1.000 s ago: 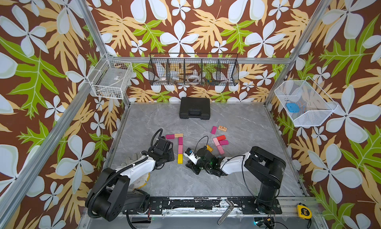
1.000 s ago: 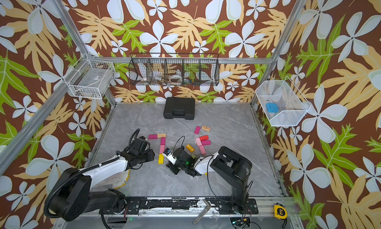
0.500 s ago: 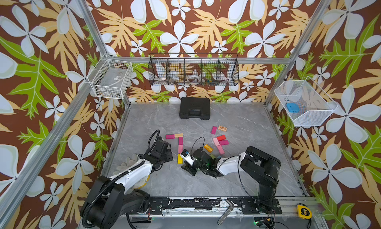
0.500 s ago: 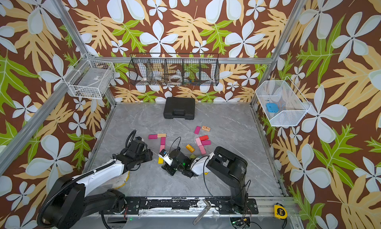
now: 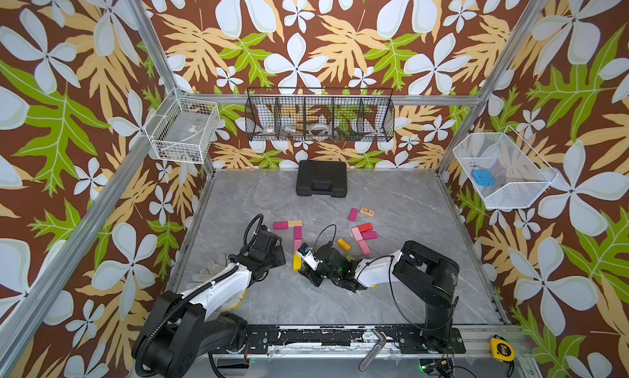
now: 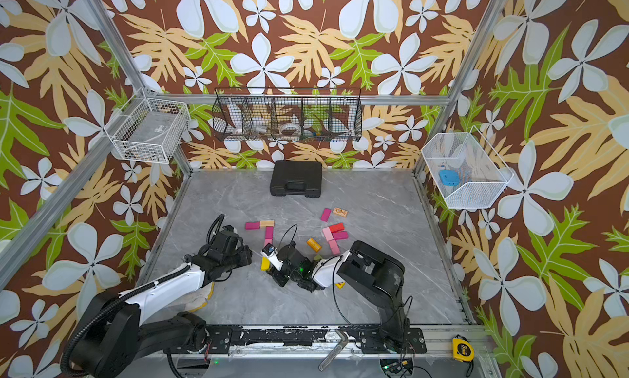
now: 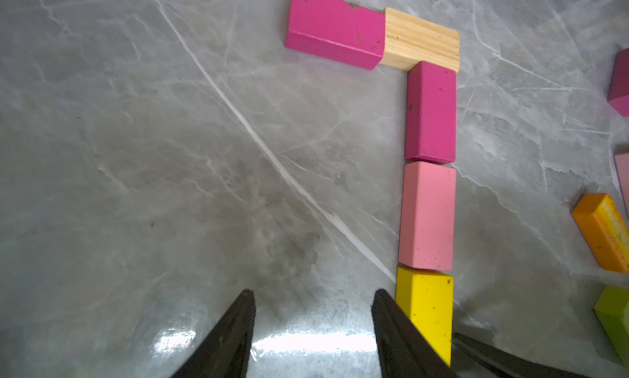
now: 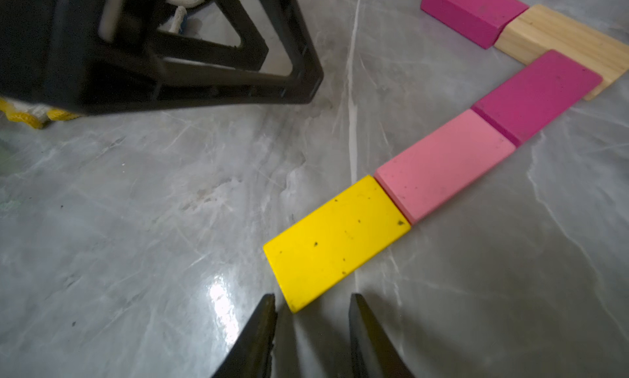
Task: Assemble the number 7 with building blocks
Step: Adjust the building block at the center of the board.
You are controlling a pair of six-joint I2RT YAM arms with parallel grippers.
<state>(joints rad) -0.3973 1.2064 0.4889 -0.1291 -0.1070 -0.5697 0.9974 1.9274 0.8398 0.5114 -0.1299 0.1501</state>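
1. On the table, left of centre, five blocks lie flat and form one figure.
2. The outer bar block and the corner block touch end to end, running across the table.
3. From the corner block's near side, the upper stem block, the middle stem block and the lowest stem block run end to end toward the robot.
4. The left gripper sits just left of the lowest stem block. The right gripper is at that block's near corner.
5. The loose cluster lies right of the figure, apart from it, with two blocks between them.
6. The case lies at the table's back edge, behind everything.
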